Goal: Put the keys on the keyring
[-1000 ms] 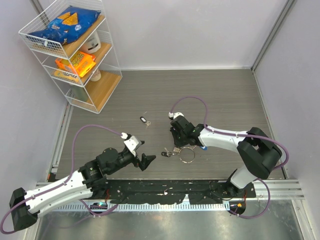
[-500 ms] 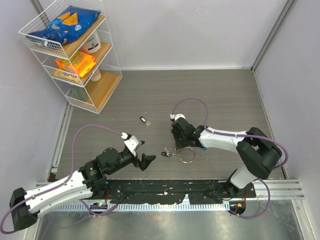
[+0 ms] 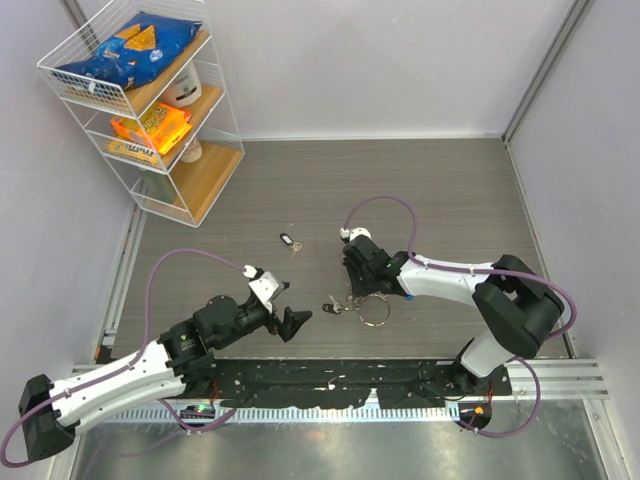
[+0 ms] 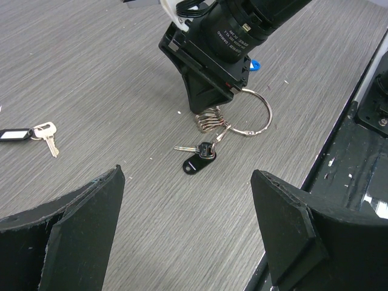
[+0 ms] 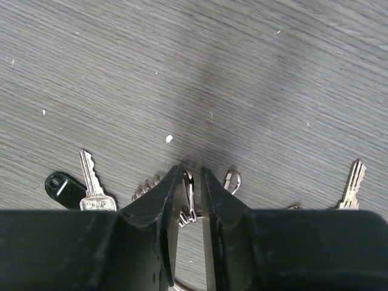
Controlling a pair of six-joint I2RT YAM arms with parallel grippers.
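The keyring [image 3: 376,311], a thin silver loop, lies on the grey table near the front; it also shows in the left wrist view [image 4: 268,115]. A bunch of small metal rings [image 4: 209,119] hangs on it. My right gripper [image 3: 352,290] points down at this bunch. In the right wrist view its jaws [image 5: 191,173] are almost closed on one small ring [image 5: 190,197] standing on edge. A key with a black tag [image 4: 195,162] lies beside the bunch. Another tagged key [image 3: 288,240] lies apart, further back. My left gripper [image 3: 297,322] is open and empty, left of the keys.
A loose key [image 5: 351,182] lies right of the right jaws. A white wire shelf [image 3: 150,110] with snack bags stands at the back left. The black rail [image 3: 340,380] runs along the table's near edge, close to the keyring.
My right gripper has shifted slightly nearer to the keyring. The left arm has barely moved.
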